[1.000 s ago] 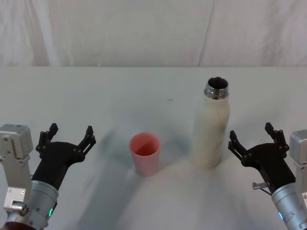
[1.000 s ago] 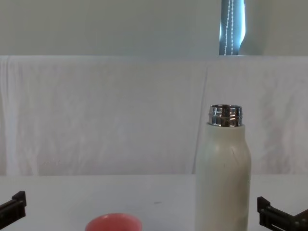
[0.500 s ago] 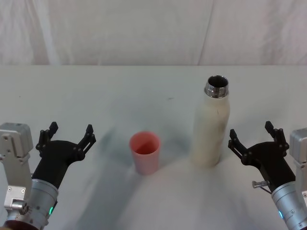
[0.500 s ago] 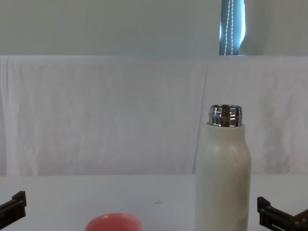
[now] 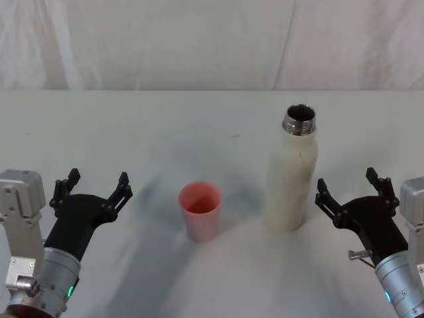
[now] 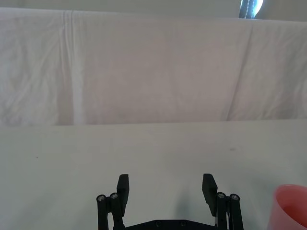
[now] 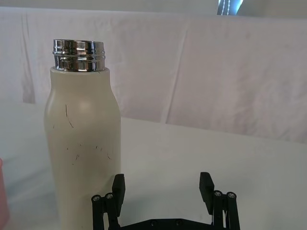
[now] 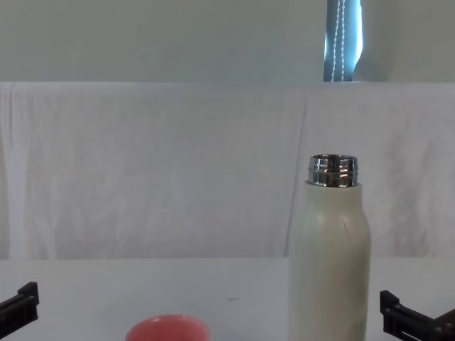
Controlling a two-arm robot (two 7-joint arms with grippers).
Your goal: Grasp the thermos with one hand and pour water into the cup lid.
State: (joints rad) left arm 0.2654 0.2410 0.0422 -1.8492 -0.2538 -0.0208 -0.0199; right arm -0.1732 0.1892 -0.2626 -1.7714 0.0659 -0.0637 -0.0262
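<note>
The cream-white thermos [image 5: 291, 173] stands upright and uncapped right of the table's middle, its steel neck showing; it also appears in the chest view [image 8: 329, 259] and the right wrist view [image 7: 82, 143]. The pink cup lid [image 5: 200, 211] sits upright to its left, its rim visible in the chest view [image 8: 168, 329] and its edge in the left wrist view [image 6: 290, 205]. My right gripper [image 5: 347, 186] is open, just right of the thermos and not touching it. Left of the cup lid, my left gripper [image 5: 97, 185] is open with nothing between its fingers.
A white cloth hangs as a backdrop [image 8: 156, 163] behind the table. Bare table lies beyond the thermos and cup lid and between the two grippers.
</note>
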